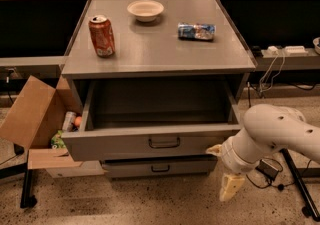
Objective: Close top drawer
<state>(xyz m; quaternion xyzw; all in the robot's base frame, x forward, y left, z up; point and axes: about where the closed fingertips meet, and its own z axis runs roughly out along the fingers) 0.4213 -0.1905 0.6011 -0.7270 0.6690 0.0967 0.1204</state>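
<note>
The top drawer (115, 144) of the grey cabinet is pulled out partway. Its deep tray (157, 111) is open to view and looks empty. A small dark handle (164, 142) sits at the centre of its flat front panel. My gripper (223, 169) is on the white arm at the lower right, in front of the right end of the drawer front. It is open. One cream finger (215, 149) lies against the front panel and the other fingertip (231, 188) points down toward the floor.
A red soda can (101, 35) and a white bowl (145, 10) stand on the cabinet top, and a blue can lies on its side there. A lower drawer (160, 167) sits slightly out. An open cardboard box (32, 114) stands left of the cabinet. Cables and a black stand leg (297, 184) lie right.
</note>
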